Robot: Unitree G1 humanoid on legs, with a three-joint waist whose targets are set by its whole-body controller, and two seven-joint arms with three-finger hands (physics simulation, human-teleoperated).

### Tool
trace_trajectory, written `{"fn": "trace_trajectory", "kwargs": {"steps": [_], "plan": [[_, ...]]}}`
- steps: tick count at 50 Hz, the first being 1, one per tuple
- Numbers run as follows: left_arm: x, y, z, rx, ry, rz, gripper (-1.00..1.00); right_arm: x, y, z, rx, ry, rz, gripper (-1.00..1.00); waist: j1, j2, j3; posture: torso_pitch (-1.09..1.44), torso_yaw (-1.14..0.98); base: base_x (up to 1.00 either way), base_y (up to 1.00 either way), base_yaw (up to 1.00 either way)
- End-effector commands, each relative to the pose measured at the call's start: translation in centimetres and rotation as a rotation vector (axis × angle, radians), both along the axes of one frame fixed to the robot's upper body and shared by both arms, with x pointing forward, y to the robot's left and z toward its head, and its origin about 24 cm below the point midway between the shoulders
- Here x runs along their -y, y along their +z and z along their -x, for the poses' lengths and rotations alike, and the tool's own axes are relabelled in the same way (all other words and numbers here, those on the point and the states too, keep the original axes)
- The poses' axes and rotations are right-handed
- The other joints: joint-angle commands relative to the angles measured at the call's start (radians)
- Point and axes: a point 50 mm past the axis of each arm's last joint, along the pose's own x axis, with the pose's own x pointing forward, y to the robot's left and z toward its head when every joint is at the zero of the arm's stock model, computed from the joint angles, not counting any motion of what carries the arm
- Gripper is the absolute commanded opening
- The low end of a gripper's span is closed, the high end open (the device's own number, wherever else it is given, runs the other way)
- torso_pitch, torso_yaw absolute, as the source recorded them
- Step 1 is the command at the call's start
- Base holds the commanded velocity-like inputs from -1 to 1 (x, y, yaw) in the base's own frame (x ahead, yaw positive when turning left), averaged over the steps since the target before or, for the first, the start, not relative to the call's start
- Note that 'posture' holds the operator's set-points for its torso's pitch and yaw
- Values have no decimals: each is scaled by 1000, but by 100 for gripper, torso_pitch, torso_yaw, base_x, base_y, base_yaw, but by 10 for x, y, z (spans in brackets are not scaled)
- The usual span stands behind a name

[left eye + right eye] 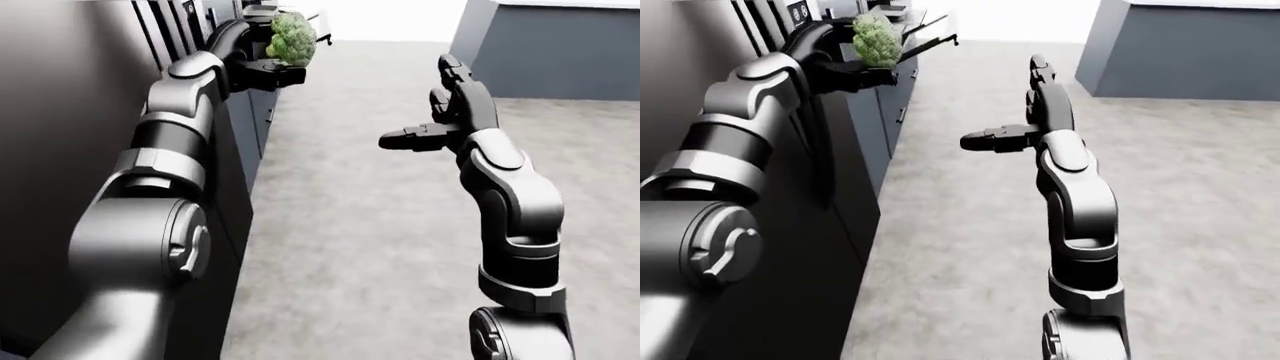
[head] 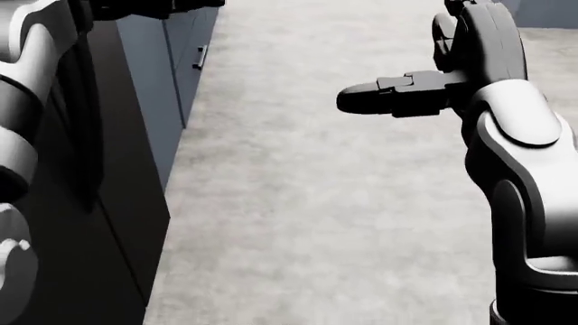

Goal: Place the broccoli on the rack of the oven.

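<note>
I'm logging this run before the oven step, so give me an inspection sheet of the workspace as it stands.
Surface: grey floor, bare where it shows.
Job's things: broccoli held up in the left hand; oven rack not made out.
Clutter: dark long-handled items on the counter behind the left hand.
Grippers: left hand shut on the broccoli; right hand open, holding nothing.
Cables: nothing seen.
Surroundings: dark cabinets along the views' left; grey-blue counter block at top right.

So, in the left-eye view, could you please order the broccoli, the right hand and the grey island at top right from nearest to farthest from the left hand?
1. Broccoli: resting in the left hand, upper left.
2. Right hand: centre-right, empty.
3. Grey island: top right, across the floor.
</note>
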Motion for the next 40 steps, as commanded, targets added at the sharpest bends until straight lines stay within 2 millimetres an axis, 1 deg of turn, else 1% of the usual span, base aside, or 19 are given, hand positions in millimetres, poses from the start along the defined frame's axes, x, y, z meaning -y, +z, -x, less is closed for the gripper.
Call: {"fn": "trace_trajectory", "kwargs": {"steps": [1,3,4,5,10,15,16,17,19,21,23,26,29,30,32,33,34,36,40], "plan": [[3,30,4,113,-12,14,-21,0,17,3,77,-7,5,100,1,-2,-30,0,0,0,0,0],[3,30,4,113,-12,15,-22,0,19,3,83,-6,1,100,11,-51,-49,0,0,0,0,0],[3,31,4,114,-12,16,-21,0,20,3,84,-5,2,100,7,-5,-32,0,0,0,0,0],[2,32,5,115,-8,18,-22,0,21,2,84,-3,3,100,6,-9,-39,0,0,0,0,0],[-1,36,5,125,16,26,-22,1,32,-3,102,6,-4,100,-12,18,-52,0,0,0,0,0],[-2,39,5,133,43,41,-22,5,50,-19,126,0,10,100,-21,22,-58,0,0,0,0,0],[-4,46,6,152,70,64,-22,10,75,-29,157,-11,-10,100,-20,26,-87,0,0,17,0,0],[-5,47,6,156,74,68,-22,10,81,-32,162,-12,-8,100,-19,29,-68,0,0,17,0,0],[-5,48,6,158,77,73,-22,10,85,-34,167,-11,-7,100,-21,34,-64,0,0,18,0,0],[-5,47,6,157,78,75,-22,10,87,-34,171,-12,-6,100,-19,36,-49,0,0,21,0,0],[-5,46,6,156,78,76,-23,10,87,-34,171,-12,-5,100,-19,32,-49,0,0,21,0,0],[-6,47,6,159,83,79,-22,10,92,-33,177,-12,-5,100,-17,16,-47,0,0,21,0,0],[-6,49,6,161,81,82,-22,10,94,-33,180,-10,-3,100,-13,-14,-43,0,0,24,0,0],[-6,50,6,162,82,83,-22,10,95,-32,182,-10,-4,100,-9,-15,-40,0,0,28,0,0],[-6,51,7,163,81,84,-22,10,95,-32,182,-12,-3,100,-10,-10,-47,0,0,28,0,0],[-6,51,7,163,82,85,-22,11,95,-32,181,-12,-3,100,-6,-20,-45,0,0,29,0,0],[-6,52,7,164,85,85,-22,11,95,-32,181,-13,-3,100,-8,-21,-46,0,0,27,0,0],[-7,52,7,165,93,85,-22,13,94,-33,179,-18,-4,100,-8,-14,-54,0,0,28,0,0],[-8,53,7,165,96,88,-22,13,93,-33,175,-19,-3,100,-16,15,-40,0,0,28,0,0]]}}
